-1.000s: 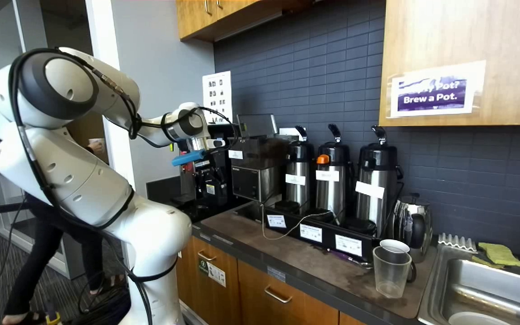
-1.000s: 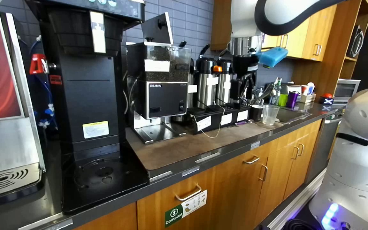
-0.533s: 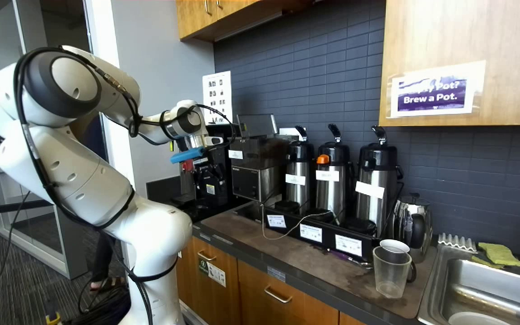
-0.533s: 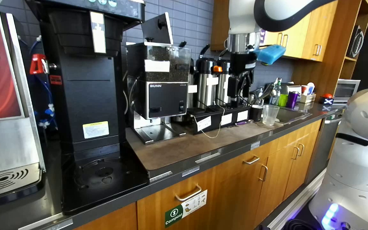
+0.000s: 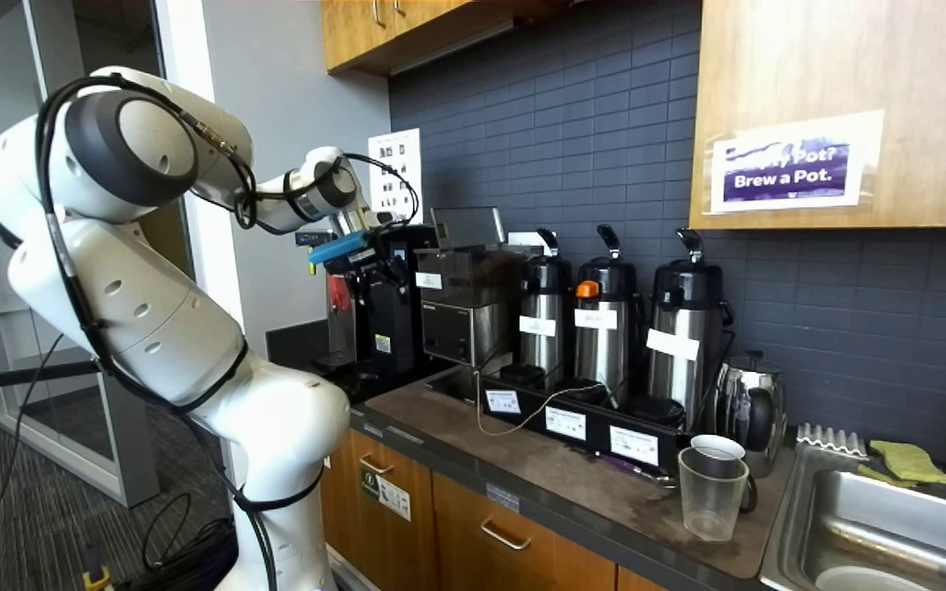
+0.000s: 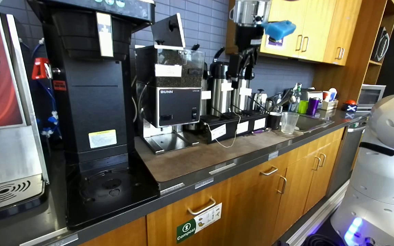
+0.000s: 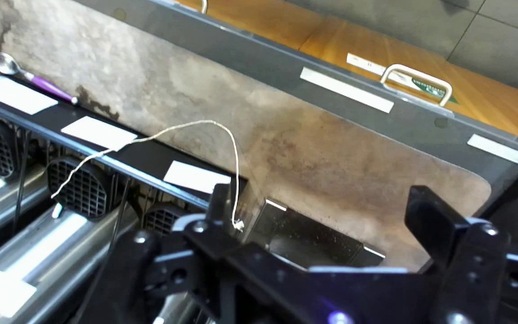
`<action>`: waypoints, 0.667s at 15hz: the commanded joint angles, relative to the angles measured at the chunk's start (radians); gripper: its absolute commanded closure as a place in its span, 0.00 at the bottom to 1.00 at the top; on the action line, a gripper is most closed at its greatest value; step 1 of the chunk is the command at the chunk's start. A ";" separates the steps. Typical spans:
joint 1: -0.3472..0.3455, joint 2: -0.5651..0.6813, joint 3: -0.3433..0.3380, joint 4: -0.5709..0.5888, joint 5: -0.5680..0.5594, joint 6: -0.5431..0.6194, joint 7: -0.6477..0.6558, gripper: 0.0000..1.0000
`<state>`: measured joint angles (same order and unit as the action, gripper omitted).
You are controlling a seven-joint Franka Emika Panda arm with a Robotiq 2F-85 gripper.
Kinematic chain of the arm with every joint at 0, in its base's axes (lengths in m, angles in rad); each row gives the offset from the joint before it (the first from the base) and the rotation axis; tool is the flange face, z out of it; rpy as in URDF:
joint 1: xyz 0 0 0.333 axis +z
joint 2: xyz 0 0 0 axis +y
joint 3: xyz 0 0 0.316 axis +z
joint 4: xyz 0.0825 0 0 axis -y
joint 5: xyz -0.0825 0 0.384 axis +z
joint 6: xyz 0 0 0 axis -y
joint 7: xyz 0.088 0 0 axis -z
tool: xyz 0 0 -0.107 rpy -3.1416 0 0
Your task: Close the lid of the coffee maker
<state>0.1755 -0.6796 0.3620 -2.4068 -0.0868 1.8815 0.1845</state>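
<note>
The coffee maker is a boxy black-and-steel machine marked BUNN with a clear bean hopper; it also shows in an exterior view. Its lid stands raised on top, a flat dark flap with a knob, also visible in an exterior view. My gripper is open and empty, hanging beside the machine, in front of the airpots in that view. It overlaps the taller brewer in an exterior view. In the wrist view the gripper's fingers stand wide apart over the machine's base tray. The lid is out of the wrist view.
Several steel airpots with raised black handles stand in a black rack. A taller black brewer stands on the machine's far side. A clear cup stands near the sink. Upper cabinets hang above the counter.
My gripper has risen, mostly in the last half second, and moved left toward the coffee maker in one of the exterior views. The lid has not moved. A person has left the view.
</note>
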 commanded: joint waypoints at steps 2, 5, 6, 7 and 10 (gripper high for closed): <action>0.000 0.106 0.027 0.187 -0.063 -0.020 0.011 0.00; -0.004 0.168 0.044 0.296 -0.095 -0.028 0.018 0.00; -0.003 0.195 0.046 0.341 -0.100 -0.046 0.016 0.00; -0.001 0.222 0.049 0.376 -0.100 -0.051 0.018 0.00; 0.001 0.298 0.063 0.490 -0.119 -0.077 0.020 0.00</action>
<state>0.1747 -0.4853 0.4072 -2.0560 -0.1671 1.8613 0.1851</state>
